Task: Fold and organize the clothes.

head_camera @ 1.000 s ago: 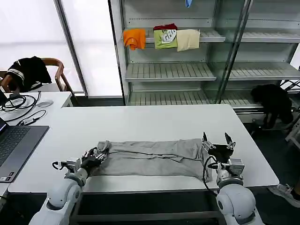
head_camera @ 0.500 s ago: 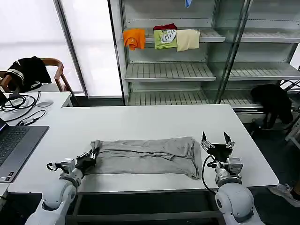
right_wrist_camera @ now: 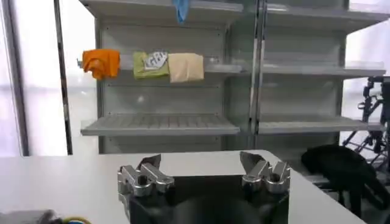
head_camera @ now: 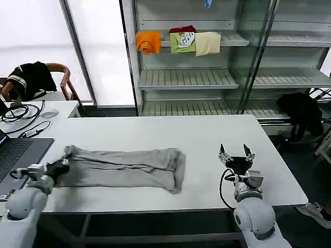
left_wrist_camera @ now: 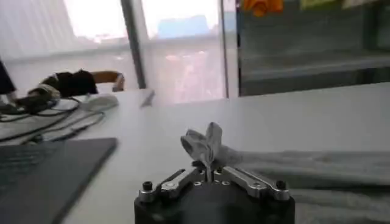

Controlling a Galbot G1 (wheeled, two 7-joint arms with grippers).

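A light grey shirt [head_camera: 124, 168] lies folded into a long band across the left half of the white table [head_camera: 155, 134]. My left gripper [head_camera: 59, 166] is shut on the shirt's left end, near the table's left side. In the left wrist view a bunched tuft of grey cloth [left_wrist_camera: 206, 141] stands pinched between the jaws of the left gripper [left_wrist_camera: 207, 173]. My right gripper [head_camera: 236, 153] stands open near the table's front right, well clear of the shirt's right end. Nothing lies between the fingers of the right gripper [right_wrist_camera: 201, 163] in its wrist view.
A laptop [head_camera: 15, 160] sits at the left edge, with cables [head_camera: 23, 116] and a mouse [head_camera: 49, 114] behind it. A metal shelf unit [head_camera: 207, 77] behind the table holds orange [head_camera: 148, 42], green [head_camera: 182, 42] and cream [head_camera: 207, 43] folded garments. Black garments lie on a chair [head_camera: 31, 77] and at the right [head_camera: 302, 113].
My left gripper has dragged the shirt leftward across the table, holding its end. My right gripper has stayed at the front right, open.
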